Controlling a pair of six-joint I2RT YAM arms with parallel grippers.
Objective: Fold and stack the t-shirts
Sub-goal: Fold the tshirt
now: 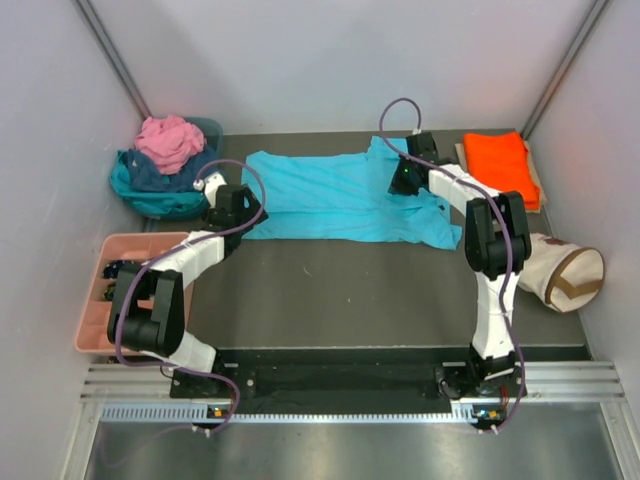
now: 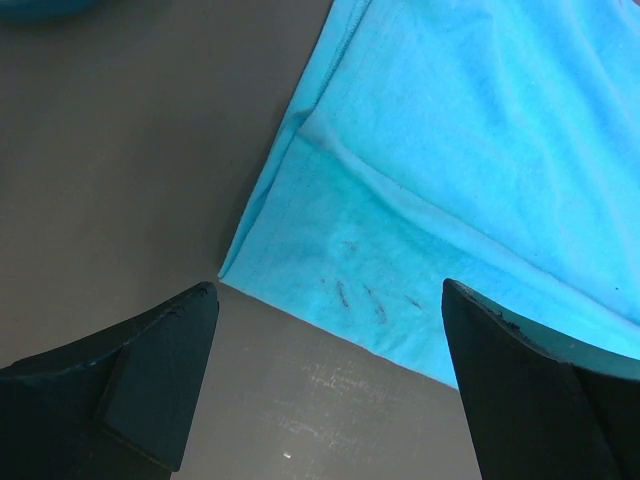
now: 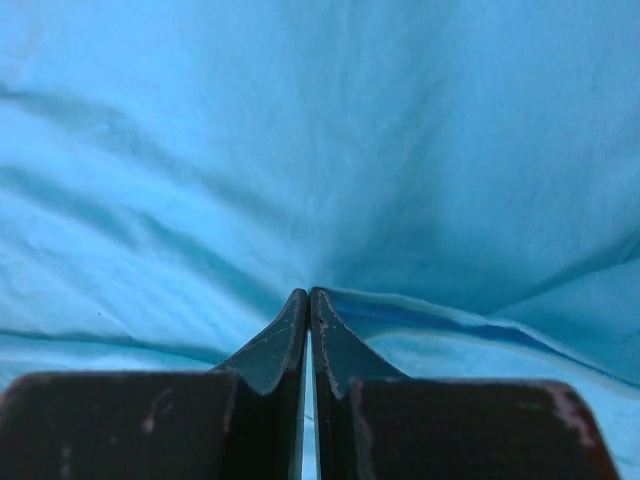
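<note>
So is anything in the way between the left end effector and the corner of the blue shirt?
Nothing visible is. The left end effector is open and, in its wrist view, frames the near corner of the turquoise t-shirt. Only grey table shows beside the cloth there.

At the left tool [image 2: 328,290], jaws spread wide: bare tabletop [image 2: 120,180] beneath and to its left. A corner of the turquoise shirt [image 2: 480,150] lies just ahead. Further ahead-left is a heap of shirts [image 1: 165,160]. A pink tray [image 1: 95,300] flanks its arm.

At the right tool [image 3: 308,292], jaws pinched on the cloth: turquoise shirt on every side. An orange shirt [image 1: 500,165] lies to its right, a cream bag [image 1: 560,275] nearer its base.

Tabletop between the arms is free.
</note>
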